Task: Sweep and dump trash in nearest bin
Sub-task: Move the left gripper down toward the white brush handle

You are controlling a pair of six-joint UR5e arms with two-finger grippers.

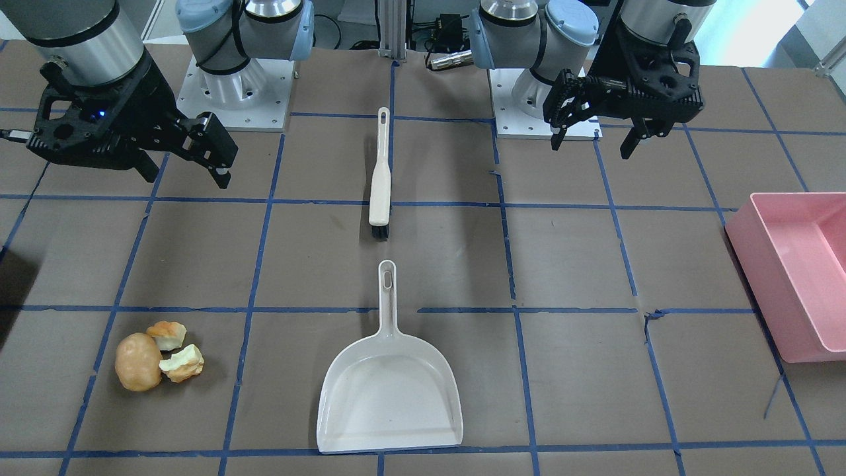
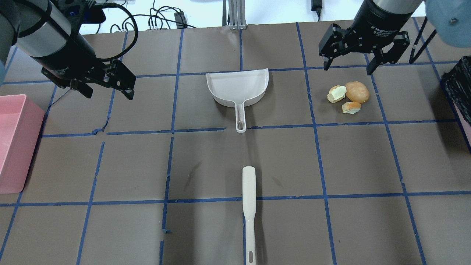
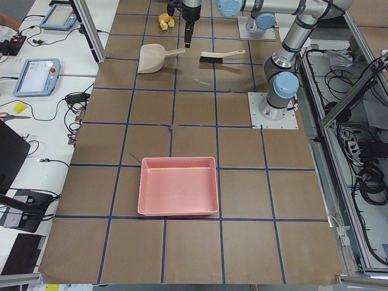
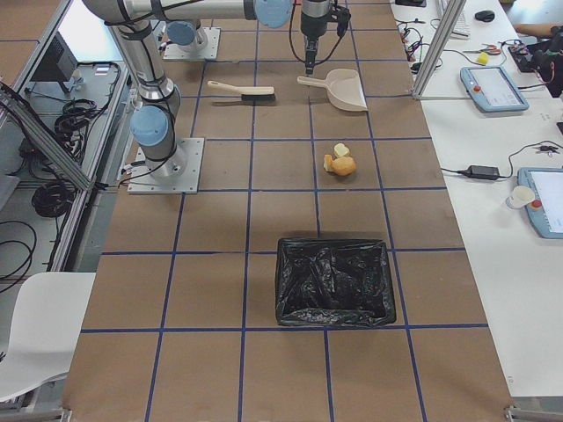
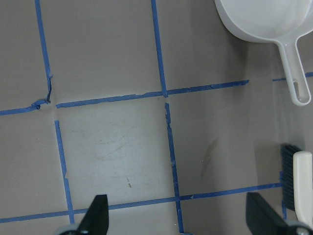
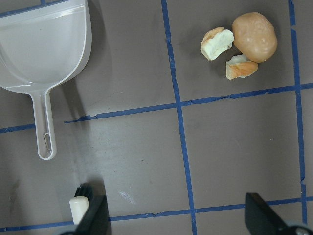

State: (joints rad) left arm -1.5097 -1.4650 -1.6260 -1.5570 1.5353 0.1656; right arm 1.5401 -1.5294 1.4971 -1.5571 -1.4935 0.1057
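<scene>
The trash is a round tan-brown roll (image 1: 138, 361) with two pale bready chunks (image 1: 166, 335) (image 1: 183, 363) touching it; it also shows in the overhead view (image 2: 357, 92) and the right wrist view (image 6: 254, 36). A white dustpan (image 1: 390, 390) (image 2: 237, 86) lies at the table's middle, its handle toward the robot. A white hand brush (image 1: 380, 178) (image 2: 249, 206) lies in line with it, nearer the robot. My left gripper (image 2: 109, 95) (image 1: 592, 147) is open and empty above bare table. My right gripper (image 2: 347, 69) (image 1: 188, 177) is open and empty, hovering beyond the trash in the overhead view.
A pink bin (image 2: 22, 147) (image 1: 767, 284) stands at the table's end on my left. A black-lined bin (image 4: 334, 316) (image 2: 456, 84) stands at the end on my right, closer to the trash. Blue tape lines grid the brown table.
</scene>
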